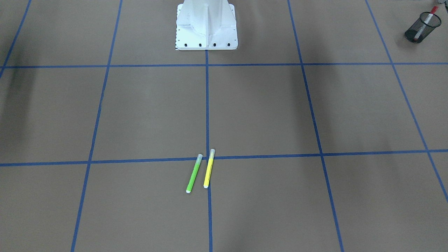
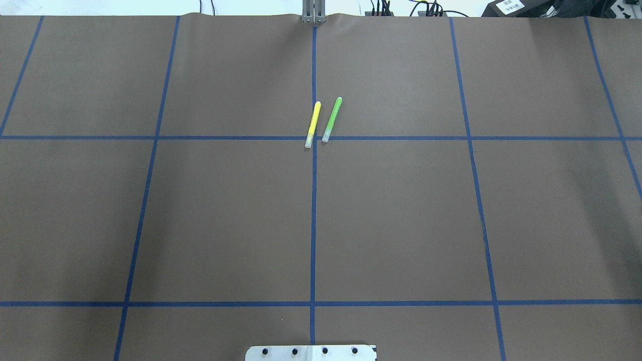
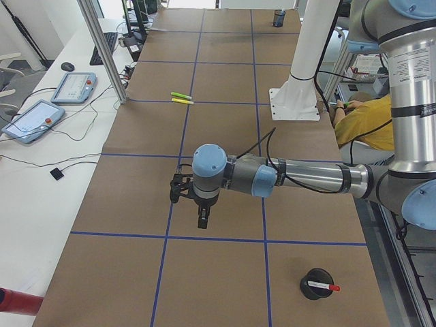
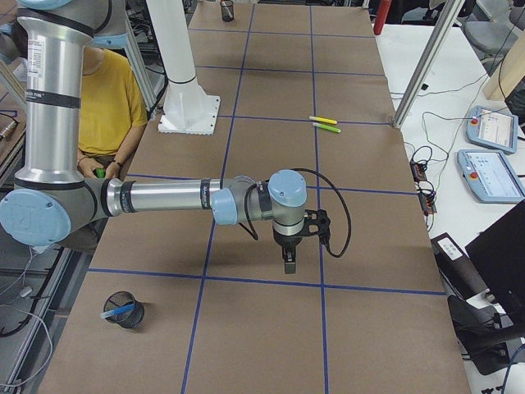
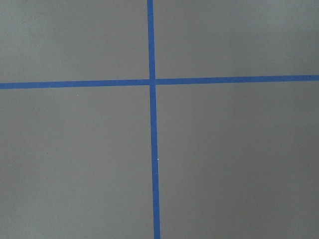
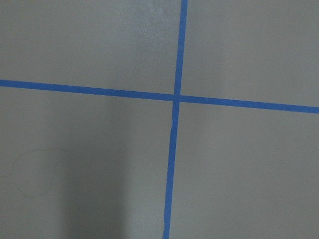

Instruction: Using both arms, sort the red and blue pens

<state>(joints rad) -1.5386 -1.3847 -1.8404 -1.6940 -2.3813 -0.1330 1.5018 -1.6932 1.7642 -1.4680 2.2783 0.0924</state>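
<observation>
The red pen [image 3: 323, 286], white-barrelled with a red end, lies in a black mesh cup [image 3: 316, 285] at the table's left end; it also shows in the front view as the red pen [image 1: 433, 10] in that mesh cup [image 1: 421, 28]. The blue pen [image 4: 117, 311] rests in another mesh cup [image 4: 125, 313] at the right end. My left gripper [image 3: 203, 221] hangs over the tape grid, well away from its cup. My right gripper [image 4: 289, 264] hangs likewise. I cannot tell whether either is open or shut. Both wrist views show only brown table and blue tape.
A green highlighter [image 2: 332, 119] and a yellow highlighter [image 2: 313, 124] lie side by side at the table's far middle. The white robot base [image 1: 206, 24] stands at the near edge. A person in a yellow shirt [image 4: 107, 107] sits behind it. Tablets [image 3: 71, 87] lie on the side desk.
</observation>
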